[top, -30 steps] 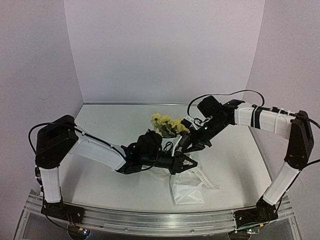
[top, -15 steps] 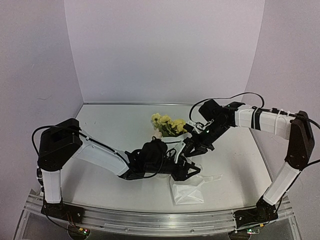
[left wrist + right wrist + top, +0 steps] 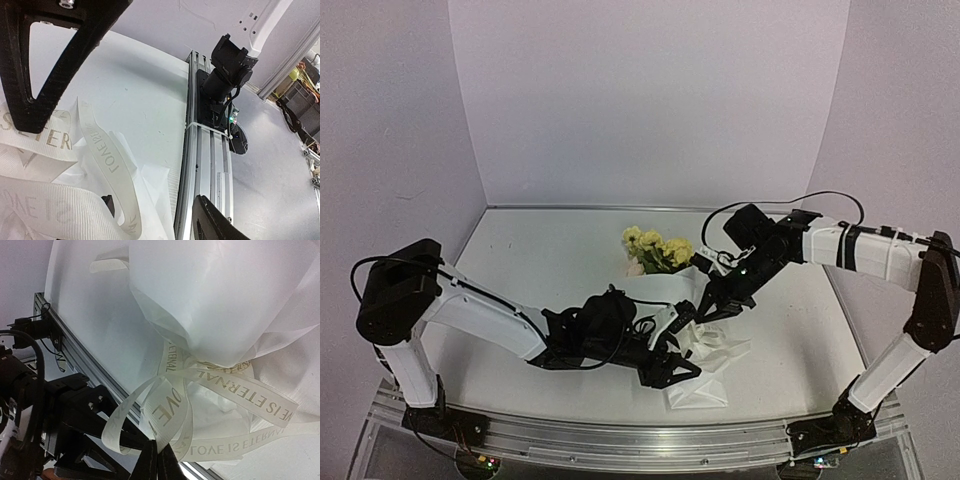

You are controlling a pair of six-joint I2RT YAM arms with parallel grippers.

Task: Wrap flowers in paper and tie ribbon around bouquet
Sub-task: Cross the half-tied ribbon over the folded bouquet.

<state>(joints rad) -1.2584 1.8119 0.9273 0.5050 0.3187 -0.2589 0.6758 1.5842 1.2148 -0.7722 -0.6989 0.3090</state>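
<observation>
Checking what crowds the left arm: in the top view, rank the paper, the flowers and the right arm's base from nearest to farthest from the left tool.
1. The paper: right beside the left tool, toward the near edge.
2. The flowers: farther back, around mid-table.
3. The right arm's base: at the near right corner, farthest.

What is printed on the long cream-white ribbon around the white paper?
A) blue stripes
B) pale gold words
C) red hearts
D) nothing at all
B: the narrow cream-white fabric ribbon carries pale gold capital letters, which read LOVE IS ETERNAL in the right wrist view.
</observation>
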